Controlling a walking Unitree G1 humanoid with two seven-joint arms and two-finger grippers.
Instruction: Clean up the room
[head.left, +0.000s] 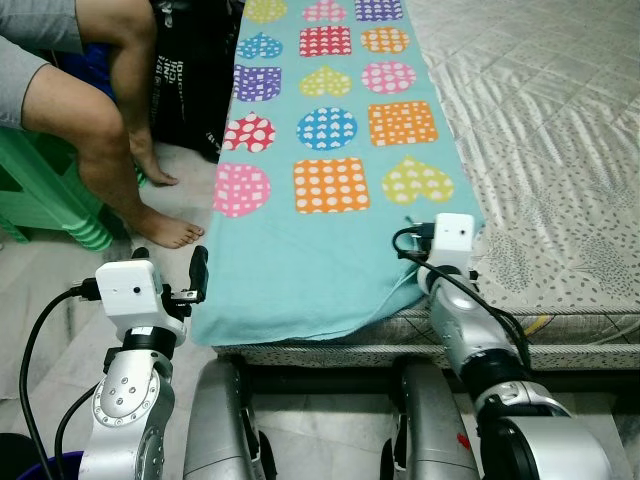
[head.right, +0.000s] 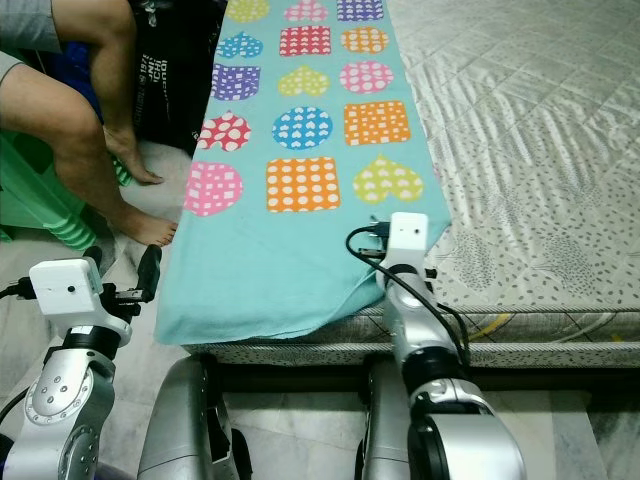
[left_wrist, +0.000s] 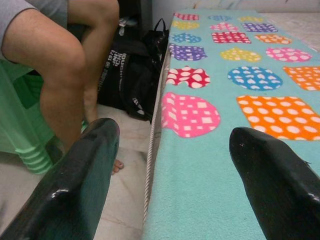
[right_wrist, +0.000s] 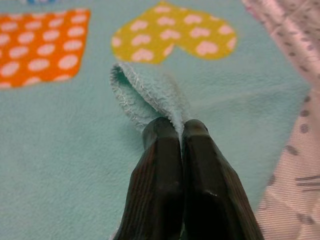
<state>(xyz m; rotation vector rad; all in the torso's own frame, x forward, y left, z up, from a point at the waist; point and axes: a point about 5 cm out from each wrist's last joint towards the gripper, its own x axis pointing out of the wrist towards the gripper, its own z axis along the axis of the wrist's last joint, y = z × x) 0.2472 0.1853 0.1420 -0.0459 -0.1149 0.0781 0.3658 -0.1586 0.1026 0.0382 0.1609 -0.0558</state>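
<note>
The right gripper (right_wrist: 181, 131) has its jaws pinched tight on a fold of the towel (head.left: 330, 250), likely to lift that corner for folding. The left gripper (left_wrist: 172, 165), jaws wide, hovers at the towel's lower-left edge, probably to take the other corner. The towel lies flat along the bed (head.left: 560, 150), centre frame: teal, with bright dotted hearts and squares.

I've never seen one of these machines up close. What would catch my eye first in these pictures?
First, the teal blanket with bright dotted hearts, circles and squares, spread along the bed with its near end hanging over the edge. The robot's right hand is pinched shut on the blanket's near corner, while the left hand is open at the other corner. To the left, a person's bare legs rest beside a green stool.
</note>
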